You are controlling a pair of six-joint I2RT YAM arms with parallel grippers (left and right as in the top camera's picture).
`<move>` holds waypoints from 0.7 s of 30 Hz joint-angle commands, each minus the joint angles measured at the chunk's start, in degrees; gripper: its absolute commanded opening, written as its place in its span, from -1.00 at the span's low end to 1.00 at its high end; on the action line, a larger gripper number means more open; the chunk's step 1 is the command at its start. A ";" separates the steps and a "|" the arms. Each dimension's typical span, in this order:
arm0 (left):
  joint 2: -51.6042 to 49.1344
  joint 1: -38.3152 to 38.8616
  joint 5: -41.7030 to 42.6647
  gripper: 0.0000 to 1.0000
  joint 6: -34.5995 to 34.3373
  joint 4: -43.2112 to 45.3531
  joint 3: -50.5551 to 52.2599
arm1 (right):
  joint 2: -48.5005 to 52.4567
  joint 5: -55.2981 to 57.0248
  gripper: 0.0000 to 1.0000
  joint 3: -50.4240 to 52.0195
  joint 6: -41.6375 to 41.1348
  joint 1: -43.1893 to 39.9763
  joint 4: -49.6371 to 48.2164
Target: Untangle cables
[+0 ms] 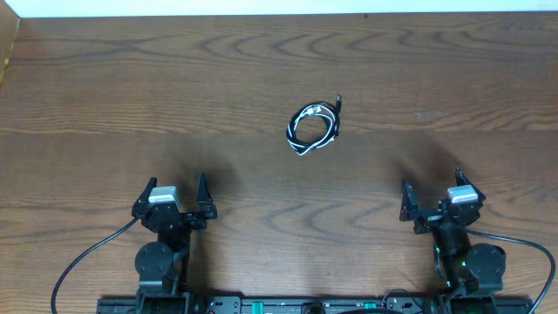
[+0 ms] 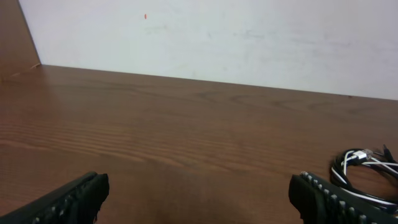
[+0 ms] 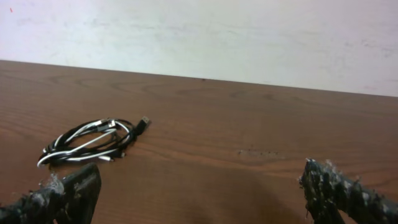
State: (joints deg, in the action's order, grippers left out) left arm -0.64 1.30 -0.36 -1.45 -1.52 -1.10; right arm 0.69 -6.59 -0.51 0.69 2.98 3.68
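The cables (image 1: pixel 312 112), one white and one black, lie coiled together in a small loop on the wooden table (image 1: pixel 131 96), right of centre and toward the far side. A black plug end sticks out at the loop's upper right. My left gripper (image 1: pixel 176 181) sits near the front left, open, with nothing between its fingers. Front right, my right gripper (image 1: pixel 432 183) stands equally wide and bare. In the left wrist view the cables (image 2: pixel 354 163) show at the right edge, beyond the gripper (image 2: pixel 199 186). The right wrist view has the cables (image 3: pixel 87 140) ahead left of the gripper (image 3: pixel 199 177).
A pale wall (image 2: pixel 249 37) runs along the table's far edge. Thick black wires (image 1: pixel 83 257) trail from both grippers at the front edge. A wooden side panel (image 1: pixel 7 44) stands at the far left corner.
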 commanded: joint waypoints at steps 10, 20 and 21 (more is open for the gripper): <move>0.02 0.17 -1.62 0.96 0.35 -2.51 0.87 | -0.37 0.20 0.99 0.20 0.20 0.44 -0.07; 0.02 0.15 -2.27 0.96 0.37 -2.32 0.87 | -0.37 0.22 0.99 0.20 0.22 0.44 -0.02; 0.02 0.15 -2.27 0.96 0.37 -2.32 0.87 | -0.37 0.20 0.99 0.20 0.20 0.44 -0.02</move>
State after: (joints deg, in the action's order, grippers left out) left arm -0.64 1.30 -0.40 -1.45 -1.50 -1.10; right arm 0.69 -6.59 -0.51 0.67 2.98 3.64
